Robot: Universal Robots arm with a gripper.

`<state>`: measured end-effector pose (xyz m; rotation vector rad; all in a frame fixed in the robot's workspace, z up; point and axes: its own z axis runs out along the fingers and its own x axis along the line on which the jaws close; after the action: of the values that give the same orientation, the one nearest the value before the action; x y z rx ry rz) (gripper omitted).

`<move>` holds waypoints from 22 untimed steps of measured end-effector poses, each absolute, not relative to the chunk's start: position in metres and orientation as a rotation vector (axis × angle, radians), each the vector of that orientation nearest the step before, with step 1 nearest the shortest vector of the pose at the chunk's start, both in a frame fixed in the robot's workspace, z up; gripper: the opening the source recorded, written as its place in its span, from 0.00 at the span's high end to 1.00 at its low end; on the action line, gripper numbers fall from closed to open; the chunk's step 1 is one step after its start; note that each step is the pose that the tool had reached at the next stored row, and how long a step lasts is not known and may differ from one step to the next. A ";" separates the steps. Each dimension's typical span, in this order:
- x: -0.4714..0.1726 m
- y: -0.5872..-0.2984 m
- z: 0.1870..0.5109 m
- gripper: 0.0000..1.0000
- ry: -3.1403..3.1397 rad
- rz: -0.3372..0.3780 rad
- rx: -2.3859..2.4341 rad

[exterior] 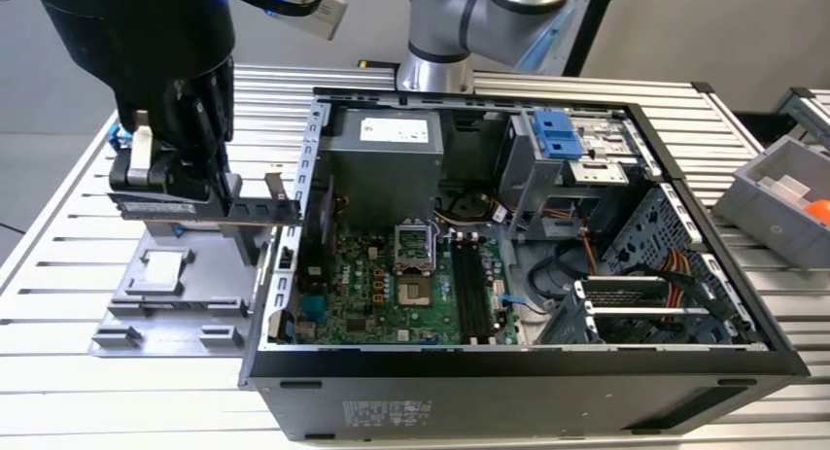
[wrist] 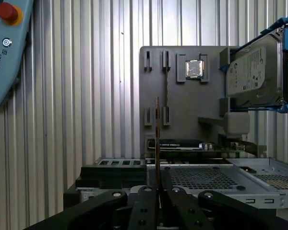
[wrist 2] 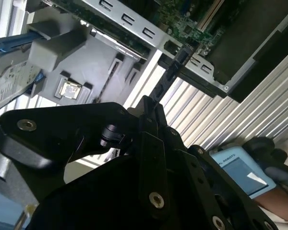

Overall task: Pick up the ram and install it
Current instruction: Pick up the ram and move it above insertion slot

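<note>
The ram (exterior: 259, 213) is a thin blue and dark stick held level above the grey fixture plate (exterior: 169, 304), on the exterior view's left of the open computer case (exterior: 519, 372). My gripper (exterior: 175, 183) is shut on it from above. In both wrist views the ram shows edge-on as a thin dark strip (wrist: 157, 139) (wrist 2: 170, 76) sticking out from between the black fingers, where the gripper (wrist: 157, 189) (wrist 2: 151, 112) clamps it. The green motherboard (exterior: 389, 285) with its long black memory slots (exterior: 473, 299) lies inside the case, to the exterior view's right of the ram.
On the fixture plate (wrist: 182, 100) are a small square chip (wrist: 194, 69) and a grey hard drive with blue rails (wrist: 254, 76). A gloved hand holds a teach pendant (wrist 2: 240, 172) beside the table. A grey bin (exterior: 791, 192) stands at the exterior view's right edge.
</note>
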<state>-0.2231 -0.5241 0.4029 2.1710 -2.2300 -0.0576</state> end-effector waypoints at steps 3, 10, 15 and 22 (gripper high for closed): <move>-0.217 -0.524 0.403 1.00 -2.230 -0.059 2.171; -0.202 -0.524 0.403 1.00 -2.228 -0.062 2.169; -0.192 -0.524 0.403 1.00 -2.227 -0.064 2.168; -0.177 -0.524 0.403 1.00 -2.225 -0.067 2.166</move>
<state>-0.1775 -0.5241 0.4029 2.1663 -2.2252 -0.0674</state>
